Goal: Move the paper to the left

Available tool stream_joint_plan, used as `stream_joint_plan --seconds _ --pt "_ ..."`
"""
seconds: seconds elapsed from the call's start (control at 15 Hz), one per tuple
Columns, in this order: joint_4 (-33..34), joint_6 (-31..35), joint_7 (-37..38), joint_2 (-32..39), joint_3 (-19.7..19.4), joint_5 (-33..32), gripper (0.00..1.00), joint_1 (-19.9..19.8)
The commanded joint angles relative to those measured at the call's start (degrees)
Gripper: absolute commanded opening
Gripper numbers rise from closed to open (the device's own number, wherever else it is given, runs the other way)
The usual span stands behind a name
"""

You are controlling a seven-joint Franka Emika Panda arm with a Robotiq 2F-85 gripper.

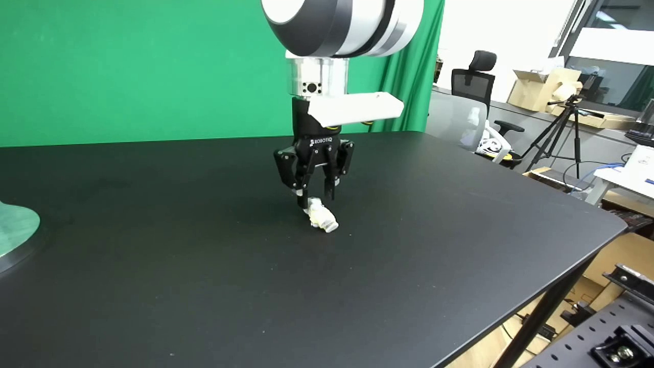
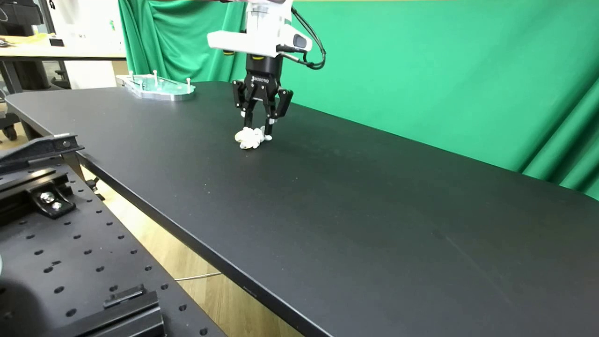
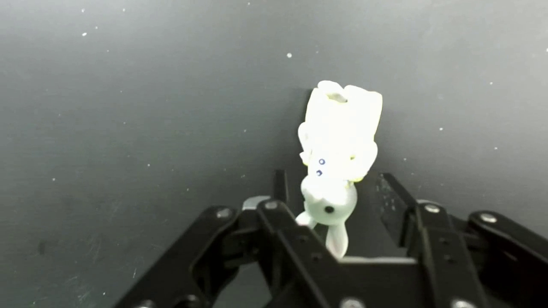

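The only small white thing on the table is elongated and irregular. It looks like a crumpled wad in both exterior views (image 1: 322,215) (image 2: 249,138). In the wrist view this white thing (image 3: 340,128) shows as a rabbit figure lying down, with ears, a round head and a black spot. No separate paper wad shows. My gripper (image 1: 316,201) is low over the table, around the head end of the figure. In the wrist view the gripper (image 3: 333,182) is open, with a finger on each side of the head and gaps between. The gripper also shows in an exterior view (image 2: 258,129).
The black table (image 1: 230,296) carries a pale green disc (image 1: 18,225) at the left edge of an exterior view. A clear greenish plate with white pegs (image 2: 161,89) stands at the table's far end. A perforated metal plate (image 2: 126,262) lies beyond the table edge. A green curtain hangs behind.
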Motion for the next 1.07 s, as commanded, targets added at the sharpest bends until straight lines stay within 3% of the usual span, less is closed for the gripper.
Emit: stream_joint_plan --seconds 0.0,0.2,0.33,0.67,0.8,1.0 --pt "-2.1 1.1 1.9 -3.1 -0.2 0.2 0.87 -0.2" --pt "-3.0 2.2 2.8 -4.7 -0.6 -0.7 1.00 0.6" --pt "-3.3 3.1 3.2 -5.8 -1.1 -2.0 1.00 1.0" --pt "-5.5 7.0 10.4 -10.4 -4.8 -13.8 1.00 4.9" --pt "-6.2 7.2 10.1 -11.9 -3.6 -13.6 1.00 4.2" --pt "-7.1 6.5 4.7 -13.6 -0.2 -7.5 1.00 1.7"
